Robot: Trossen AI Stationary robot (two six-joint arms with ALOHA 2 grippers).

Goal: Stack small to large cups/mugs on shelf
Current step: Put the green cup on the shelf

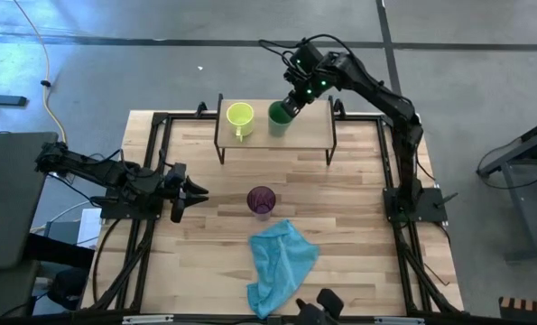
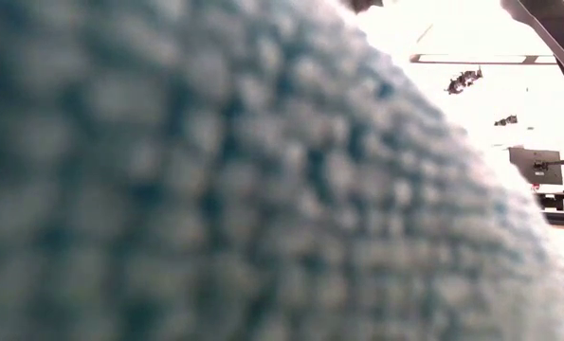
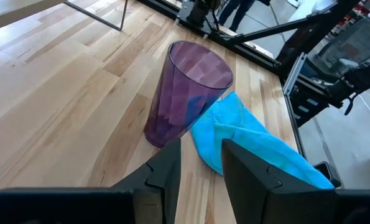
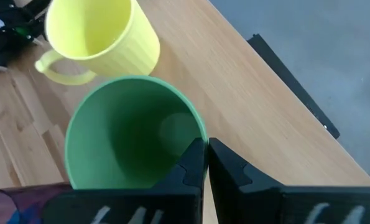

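Surface (image 1: 340, 208): pale wooden planks, smooth, with a faint sheen. Shelf (image 1: 313, 126): light wood top, smooth and matt, on thin black metal legs. Yellow-green mug (image 4: 104, 37) and green cup (image 4: 129, 137): opaque plastic with a smooth, satiny finish. Purple cup (image 3: 185, 93): translucent plastic, faceted and glossy. Cloth (image 3: 253, 140): soft light blue fabric, matt, with a nubbly looped weave at close range. Right claw (image 4: 204, 163), left claw (image 3: 200, 163): matt black fingers.

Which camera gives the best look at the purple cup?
The left wrist view: the purple cup stands large near the middle, upright on the table beside the blue cloth. The high view shows it only small and from above. The low view is blocked by cloth.
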